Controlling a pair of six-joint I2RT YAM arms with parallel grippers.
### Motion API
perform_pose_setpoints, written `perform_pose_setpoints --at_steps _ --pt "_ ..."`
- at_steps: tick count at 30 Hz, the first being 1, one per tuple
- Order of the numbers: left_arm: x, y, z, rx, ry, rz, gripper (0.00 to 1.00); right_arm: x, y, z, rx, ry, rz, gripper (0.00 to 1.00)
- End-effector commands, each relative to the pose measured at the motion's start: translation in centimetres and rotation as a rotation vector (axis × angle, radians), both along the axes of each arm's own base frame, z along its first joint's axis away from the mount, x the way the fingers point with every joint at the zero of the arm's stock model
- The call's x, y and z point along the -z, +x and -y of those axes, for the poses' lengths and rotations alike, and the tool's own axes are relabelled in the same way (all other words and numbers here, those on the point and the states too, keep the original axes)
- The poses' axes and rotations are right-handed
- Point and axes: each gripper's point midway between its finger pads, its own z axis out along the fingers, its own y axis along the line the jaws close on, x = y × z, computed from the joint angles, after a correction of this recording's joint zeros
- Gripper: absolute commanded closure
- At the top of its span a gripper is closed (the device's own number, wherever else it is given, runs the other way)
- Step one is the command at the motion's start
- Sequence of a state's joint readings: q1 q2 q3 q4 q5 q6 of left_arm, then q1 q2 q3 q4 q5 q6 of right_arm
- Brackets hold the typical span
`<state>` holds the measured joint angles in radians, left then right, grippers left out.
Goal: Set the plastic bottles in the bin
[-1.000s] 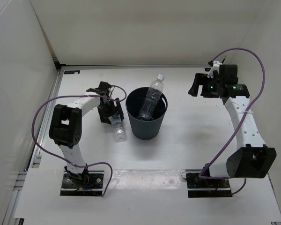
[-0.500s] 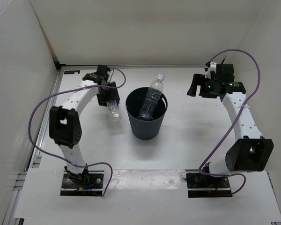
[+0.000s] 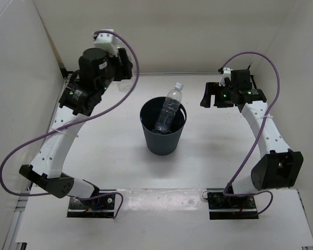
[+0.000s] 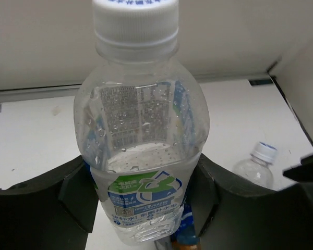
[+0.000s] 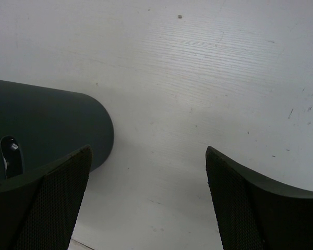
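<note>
A clear plastic bottle (image 4: 141,130) with a white cap and a blue-green label stands upright between the fingers of my left gripper (image 4: 143,192), which is shut on its lower body. In the top view that gripper (image 3: 121,77) is raised high over the back left of the table, left of the bin (image 3: 163,136). The dark round bin holds another clear bottle (image 3: 168,110) that leans with its cap above the rim; its cap (image 4: 264,151) also shows in the left wrist view. My right gripper (image 3: 206,97) stands open and empty over bare table, right of the bin (image 5: 41,125).
White walls close in the table on the left, back and right. A sliver of orange and blue (image 4: 185,237) shows below the held bottle; I cannot tell what it is. The arm bases stand at the near edge.
My left gripper shut on the labelled bottle lying left of the bin and lifted it up and toward the back. The right gripper drifted slightly left, still open.
</note>
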<state>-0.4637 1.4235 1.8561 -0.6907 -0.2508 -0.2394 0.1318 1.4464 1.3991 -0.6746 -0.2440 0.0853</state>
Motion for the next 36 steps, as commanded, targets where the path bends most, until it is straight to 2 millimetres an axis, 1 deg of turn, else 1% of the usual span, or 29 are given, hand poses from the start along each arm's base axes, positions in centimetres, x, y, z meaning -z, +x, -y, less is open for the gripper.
perform_pose_setpoints --at_steps 1,2,4,5,6,7,8,9,10,11,12,14,15,18,20,21,24,25,28,29,31,32,33,34,35,36 --pt "2.3 0.2 5.0 0.150 0.121 -0.009 0.41 -1.9 0.6 -0.1 -0.009 -0.017 0.077 0.10" --pt "2.8 0.0 5.9 0.172 0.131 -0.012 0.41 -1.9 0.6 0.0 -0.008 -0.025 0.082 0.10" --pt "3.7 -1.4 8.5 0.232 0.134 -0.009 0.41 -1.8 0.3 0.2 -0.010 -0.031 0.080 0.10" --pt "3.9 -1.4 9.1 0.240 0.126 -0.002 0.41 -1.8 0.2 0.2 -0.010 -0.035 0.079 0.10" --pt "3.7 -2.6 10.5 0.277 0.117 0.011 0.41 -1.8 0.2 0.4 -0.002 -0.033 0.076 0.10" --pt "4.2 -2.8 11.0 0.287 0.116 0.013 0.40 -1.5 -0.1 0.4 -0.009 -0.040 0.070 0.10" --pt "4.8 -3.0 11.4 0.292 0.118 0.001 0.39 -1.6 -0.1 0.5 -0.007 -0.045 0.076 0.10" --pt "5.1 -3.1 11.8 0.299 0.122 -0.003 0.39 -1.4 -0.3 0.6 -0.006 -0.047 0.072 0.10" --pt "5.4 -3.6 12.7 0.322 0.125 -0.010 0.37 -1.2 -0.4 0.6 -0.008 -0.048 0.065 0.10" --pt "5.7 -3.7 12.9 0.330 0.133 -0.016 0.34 -1.1 -0.5 0.6 -0.009 -0.047 0.063 0.10" --pt "6.1 -3.9 13.4 0.340 0.143 -0.023 0.27 -1.2 -0.6 0.3 -0.018 -0.045 0.064 0.10" --pt "6.6 -4.2 13.8 0.342 0.171 -0.029 0.20 -1.0 -0.6 0.2 -0.021 -0.043 0.059 0.10" --pt "6.9 -4.2 14.0 0.345 0.179 -0.031 0.00 -1.0 -0.6 0.1 -0.021 -0.043 0.059 0.10" --pt "6.3 -4.2 13.4 0.308 0.201 -0.013 0.00 -1.2 -0.2 0.0 -0.024 -0.039 0.070 0.10" --pt "4.6 -4.0 12.3 0.268 0.211 0.028 0.00 -1.2 -0.2 0.0 -0.023 -0.039 0.070 0.10" --pt "4.0 -4.0 12.3 0.260 0.207 0.045 0.00 -1.2 -0.1 0.1 -0.022 -0.039 0.071 0.10" --pt "2.4 -3.5 10.3 0.186 0.228 0.091 0.00 -1.0 -0.2 0.1 -0.020 -0.036 0.062 0.10" --pt "2.4 -3.3 10.0 0.174 0.237 0.093 0.00 -0.7 -0.3 0.0 -0.022 -0.033 0.052 0.10" --pt "1.0 -2.8 7.2 0.065 0.238 0.110 0.00 -0.7 -0.3 0.0 -0.023 -0.031 0.056 0.10" --pt "0.5 -2.5 5.7 0.000 0.240 0.115 0.00 -0.9 -0.3 -0.1 -0.023 -0.032 0.062 0.10" --pt "0.7 -2.4 4.0 -0.069 0.248 0.099 0.00 -0.9 -0.3 0.1 -0.019 -0.030 0.060 0.10" --pt "0.6 -2.0 1.2 -0.175 0.259 0.089 0.00 -0.9 -0.3 0.0 -0.020 -0.029 0.062 0.10" --pt "1.6 -2.1 0.4 -0.207 0.239 0.052 0.00 -0.7 -0.2 0.2 -0.008 -0.030 0.058 0.10" --pt "2.0 -2.2 -0.7 -0.235 0.229 0.033 0.00 -0.7 -0.1 0.4 0.015 -0.037 0.061 0.10" --pt "2.9 -2.1 -2.6 -0.289 0.202 -0.011 0.00 -0.7 0.1 0.9 0.045 -0.060 0.070 0.10" --pt "4.7 -2.5 -4.7 -0.340 0.177 -0.070 0.00 -0.5 0.2 1.1 0.091 -0.054 0.059 0.10"
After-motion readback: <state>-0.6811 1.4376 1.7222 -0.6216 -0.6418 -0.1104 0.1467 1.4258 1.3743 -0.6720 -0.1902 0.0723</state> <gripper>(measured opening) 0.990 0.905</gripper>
